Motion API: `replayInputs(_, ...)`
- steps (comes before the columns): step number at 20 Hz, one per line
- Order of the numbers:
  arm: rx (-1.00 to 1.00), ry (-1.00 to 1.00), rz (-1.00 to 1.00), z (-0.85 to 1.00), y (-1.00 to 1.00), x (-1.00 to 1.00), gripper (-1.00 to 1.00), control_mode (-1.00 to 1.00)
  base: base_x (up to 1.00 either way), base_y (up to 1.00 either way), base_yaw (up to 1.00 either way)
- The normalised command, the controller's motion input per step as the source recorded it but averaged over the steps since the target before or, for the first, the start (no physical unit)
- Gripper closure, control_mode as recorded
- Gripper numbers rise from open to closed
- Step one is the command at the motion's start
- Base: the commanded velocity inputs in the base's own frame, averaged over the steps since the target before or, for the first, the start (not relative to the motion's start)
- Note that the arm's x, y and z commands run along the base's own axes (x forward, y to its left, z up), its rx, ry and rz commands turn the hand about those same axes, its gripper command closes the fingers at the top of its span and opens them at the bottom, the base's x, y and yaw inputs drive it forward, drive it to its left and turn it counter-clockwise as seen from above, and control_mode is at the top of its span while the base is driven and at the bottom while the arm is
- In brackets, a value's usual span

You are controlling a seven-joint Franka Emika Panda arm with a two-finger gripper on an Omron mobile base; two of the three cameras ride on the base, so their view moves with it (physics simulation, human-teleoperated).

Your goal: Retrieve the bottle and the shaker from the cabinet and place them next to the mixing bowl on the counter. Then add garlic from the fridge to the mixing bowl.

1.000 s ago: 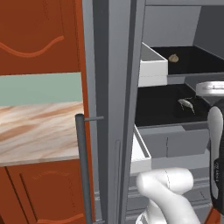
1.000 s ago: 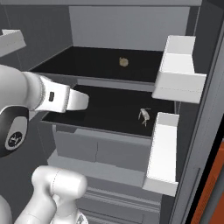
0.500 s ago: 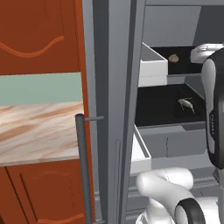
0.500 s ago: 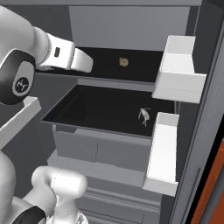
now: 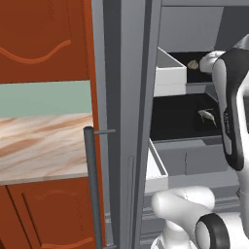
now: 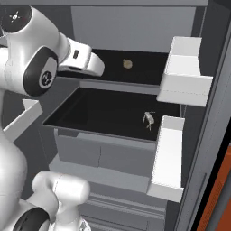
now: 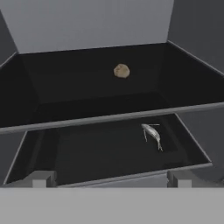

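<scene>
- Reddish-brown wooden cabinet doors (image 5: 44, 44) are filling the left side of the left base view, with a marbled worktop (image 5: 44, 141) and a pale green wall strip between the upper and lower doors.
- Just right of them, the grey fridge door (image 5: 126, 121) is standing open edge-on, its dark vertical handle (image 5: 92, 185) facing the camera.
- Further right, the open fridge is showing two black shelves (image 6: 103, 113), one above the other, with white door bins (image 6: 185, 72) lining the right side in the right base view.
- The garlic (image 7: 122, 70), a small round tan bulb, is sitting toward the back of the upper shelf.
- A small silvery fish-like item (image 7: 152, 134) is lying on the lower shelf, toward its right side, well apart from the garlic.
- The white arm (image 6: 49, 54) is reaching in at upper-shelf height from the left of the right base view.
- The pincer (image 7: 109, 180) is spread wide and holding nothing, its two fingertips (image 7: 41, 179) sitting far apart at the bottom of the hand view, short of the garlic.
</scene>
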Motion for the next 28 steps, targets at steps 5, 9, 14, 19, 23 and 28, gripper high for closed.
replayInputs(5, 0.0, 0.06, 0.0, -0.32, -0.1, 0.97, -1.0, -1.0, 0.0, 0.0, 0.0)
replayInputs(9, 0.0, 0.08, -0.01, 0.14, -0.13, 0.92, -1.0, -1.0, 0.0, 0.0, 0.0)
replayInputs(14, 0.0, 0.08, 0.08, 0.17, -0.42, 0.51, -1.0, -1.0, 0.0, 0.0, 0.0)
replayInputs(19, 0.0, 0.02, 0.08, 0.04, -0.2, 0.49, -1.0, -1.0, 0.0, 0.0, 0.0)
replayInputs(23, 0.0, 0.0, -0.01, 0.0, 0.0, 0.48, -1.0, -1.0, 0.0, 0.0, 0.0)
replayInputs(28, -0.01, 0.03, -0.03, -0.12, -0.01, 0.65, -1.0, -1.0, 0.0, 0.0, 0.0)
